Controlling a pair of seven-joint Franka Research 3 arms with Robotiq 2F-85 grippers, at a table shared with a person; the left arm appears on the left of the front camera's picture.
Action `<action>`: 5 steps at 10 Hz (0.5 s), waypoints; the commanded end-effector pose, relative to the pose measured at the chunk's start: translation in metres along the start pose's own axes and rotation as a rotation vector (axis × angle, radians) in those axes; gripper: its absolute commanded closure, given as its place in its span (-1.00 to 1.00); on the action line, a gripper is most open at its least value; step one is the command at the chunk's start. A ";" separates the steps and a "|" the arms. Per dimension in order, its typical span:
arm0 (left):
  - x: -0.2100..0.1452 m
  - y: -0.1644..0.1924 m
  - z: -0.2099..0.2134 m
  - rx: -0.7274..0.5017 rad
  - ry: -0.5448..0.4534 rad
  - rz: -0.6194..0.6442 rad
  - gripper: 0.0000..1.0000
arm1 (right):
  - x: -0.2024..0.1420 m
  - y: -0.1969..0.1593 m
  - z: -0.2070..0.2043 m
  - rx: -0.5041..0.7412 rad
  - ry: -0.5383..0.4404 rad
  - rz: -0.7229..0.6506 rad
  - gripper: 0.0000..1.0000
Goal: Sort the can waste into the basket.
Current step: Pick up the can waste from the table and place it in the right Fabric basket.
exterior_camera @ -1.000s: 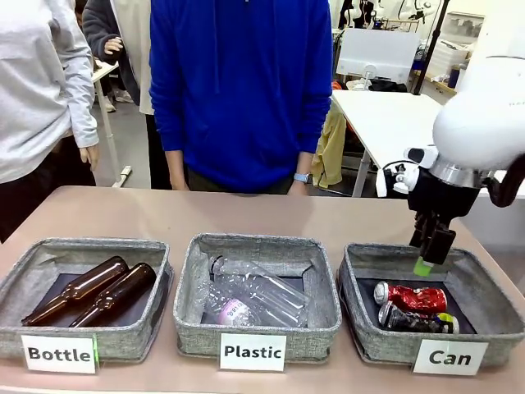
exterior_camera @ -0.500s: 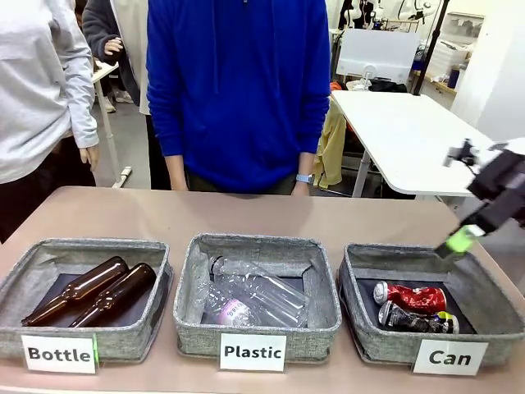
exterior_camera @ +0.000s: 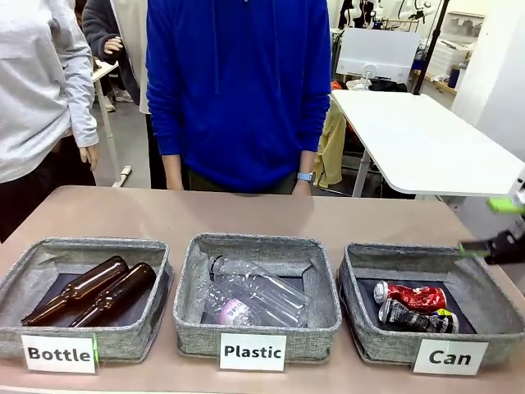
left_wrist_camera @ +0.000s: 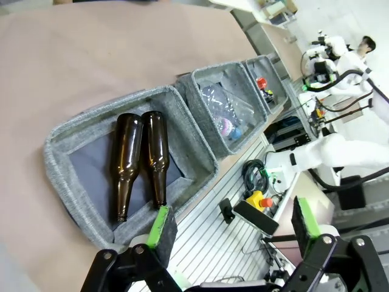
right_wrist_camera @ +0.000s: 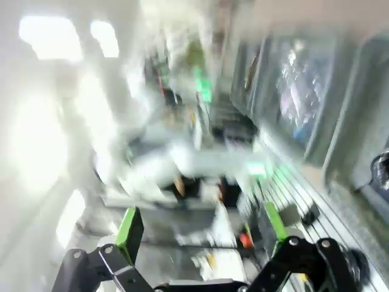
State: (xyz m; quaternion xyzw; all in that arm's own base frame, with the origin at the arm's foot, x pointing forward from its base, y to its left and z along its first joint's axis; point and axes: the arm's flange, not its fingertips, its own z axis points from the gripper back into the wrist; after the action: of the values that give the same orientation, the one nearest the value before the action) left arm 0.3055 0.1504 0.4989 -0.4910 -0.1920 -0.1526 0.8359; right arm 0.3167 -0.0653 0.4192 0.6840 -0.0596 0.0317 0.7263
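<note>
Right gripper [exterior_camera: 498, 227] hangs wide open beside the basket [exterior_camera: 354, 271]. Both cans [exterior_camera: 414, 305] lie inside the basket. Left gripper [left_wrist_camera: 231, 225] is open too.

right gripper [exterior_camera: 502, 226]: cut off at frame edge | right wrist view: motion-blurred beyond its open fingers [right_wrist_camera: 130, 226], surroundings unreadable

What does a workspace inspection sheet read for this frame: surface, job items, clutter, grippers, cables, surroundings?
Surface: tan table, bare beyond the baskets.
Job items: red can and dark can lie in the Can basket.
Clutter: two brown bottles in the Bottle basket; clear plastic bottles in the Plastic basket.
Grippers: left gripper open, empty; right gripper open, empty, at the table's right edge.
Cables: nothing seen on the table.
Surroundings: person in blue at far side.
</note>
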 end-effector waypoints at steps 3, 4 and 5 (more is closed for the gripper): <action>-0.002 0.000 -0.001 0.001 0.000 -0.011 -0.96 | -0.011 0.000 -0.009 -0.037 0.142 0.084 -1.00; -0.002 0.000 -0.001 0.001 0.000 -0.011 -0.96 | -0.011 0.000 -0.009 -0.037 0.142 0.084 -1.00; -0.002 0.000 -0.001 0.001 0.000 -0.011 -0.96 | -0.011 0.000 -0.009 -0.037 0.142 0.084 -1.00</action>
State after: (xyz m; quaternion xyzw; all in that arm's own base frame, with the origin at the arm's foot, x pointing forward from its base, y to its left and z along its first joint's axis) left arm 0.3057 0.1504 0.4986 -0.4912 -0.1917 -0.1525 0.8359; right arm 0.3092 -0.0487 0.4159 0.6631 -0.0320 0.1018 0.7409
